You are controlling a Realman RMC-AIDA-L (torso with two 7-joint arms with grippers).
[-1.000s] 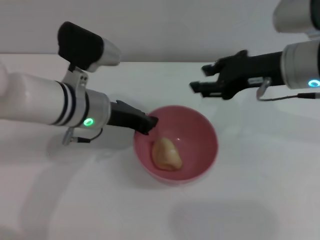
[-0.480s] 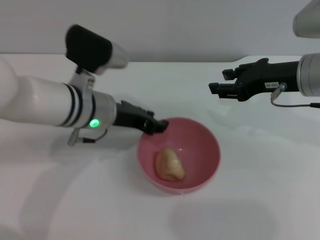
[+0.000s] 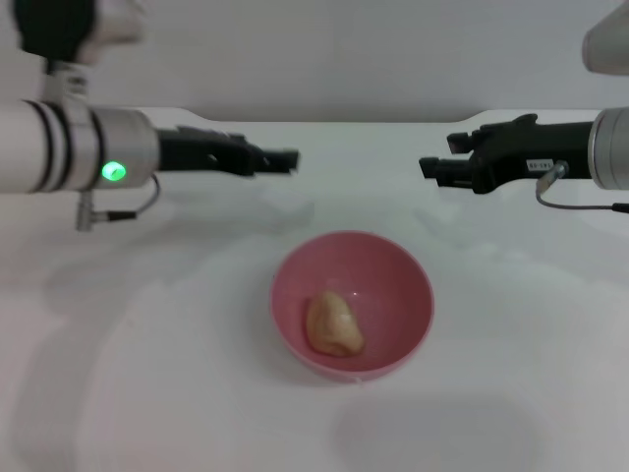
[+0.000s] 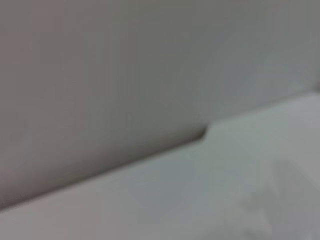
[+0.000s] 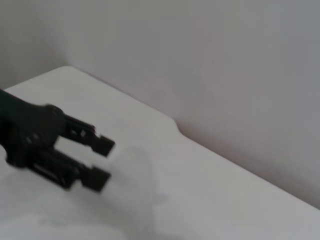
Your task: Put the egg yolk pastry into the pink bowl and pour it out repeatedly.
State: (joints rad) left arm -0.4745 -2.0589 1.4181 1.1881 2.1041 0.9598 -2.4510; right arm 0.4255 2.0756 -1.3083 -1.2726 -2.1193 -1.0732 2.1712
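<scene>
The pink bowl (image 3: 393, 270) stands upright on the white table at the centre of the head view. The egg yolk pastry (image 3: 332, 324) lies inside it, on the bottom. My left gripper (image 3: 287, 157) hovers beyond the bowl, to its left and apart from it. It also shows in the right wrist view (image 5: 105, 162), open and empty. My right gripper (image 3: 434, 159) hovers beyond the bowl to its right, open and empty. The left wrist view shows only table and wall.
The white table (image 3: 511, 393) runs to a grey wall (image 3: 344, 59) at the back. Nothing else stands on it in view.
My left gripper has come off the bowl's rim and moved up and back to the left. The bowl and pastry stay put. My right gripper has barely moved.
</scene>
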